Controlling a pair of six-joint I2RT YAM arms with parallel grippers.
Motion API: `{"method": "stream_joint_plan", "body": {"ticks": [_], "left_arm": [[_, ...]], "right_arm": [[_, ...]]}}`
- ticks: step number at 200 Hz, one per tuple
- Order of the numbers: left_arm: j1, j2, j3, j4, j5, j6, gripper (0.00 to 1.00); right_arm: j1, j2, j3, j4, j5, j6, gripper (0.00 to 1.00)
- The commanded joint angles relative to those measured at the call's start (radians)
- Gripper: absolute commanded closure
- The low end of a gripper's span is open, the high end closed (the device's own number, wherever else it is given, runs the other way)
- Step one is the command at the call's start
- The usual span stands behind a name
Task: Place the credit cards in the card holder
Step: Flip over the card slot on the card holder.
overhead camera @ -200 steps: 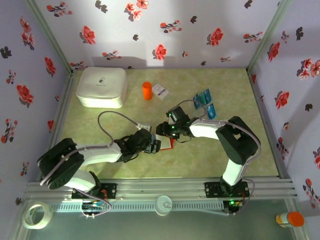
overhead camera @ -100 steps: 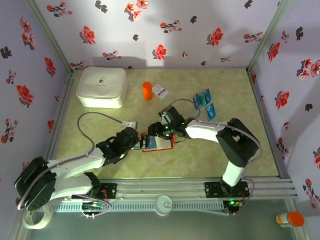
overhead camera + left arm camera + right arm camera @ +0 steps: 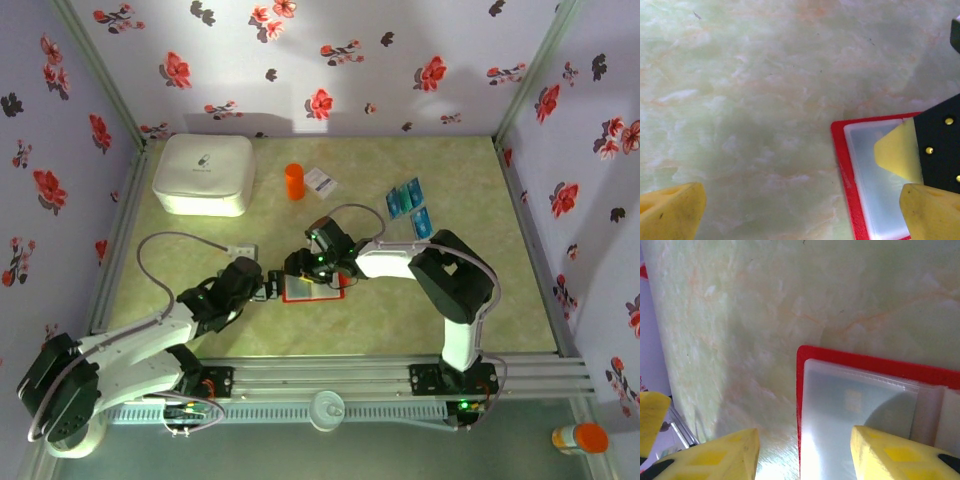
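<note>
Left wrist: card holder (image 3: pixel 862 192) lies open on table (image 3: pixel 740 100)

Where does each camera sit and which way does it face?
Top external: above and behind the bases, looking down at the green marbled table; both arms, left gripper and right gripper at the red folding wallet.
Left wrist: faces down at the wallet's corner; own yellow fingertips low.
Right wrist: faces down at the wallet's clear pocket; own yellow fingertips low.
Shared: the wallet.

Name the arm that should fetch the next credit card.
Right, probably. The credit cards lie on its side of the table, while the left pincer, open, sits at the left edge of the card holder, farther from them.
</note>
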Motion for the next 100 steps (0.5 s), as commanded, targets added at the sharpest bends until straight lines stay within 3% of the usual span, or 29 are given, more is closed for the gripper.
{"method": "stream_joint_plan", "body": {"ticks": [1,40,100], "left_arm": [[0.007,0.034,-0.017,0.031,0.040,-0.003,0.00],[0.001,0.119,-0.017,0.090,0.102,0.028,0.00],[-0.030,0.223,0.002,0.128,0.099,0.066,0.00]], "right_arm": [[0.003,0.018,-0.025,0.030,0.020,0.043,0.48],[0.002,0.016,-0.059,0.070,0.033,0.086,0.49],[0.003,0.009,-0.088,0.098,0.034,0.121,0.49]]}}
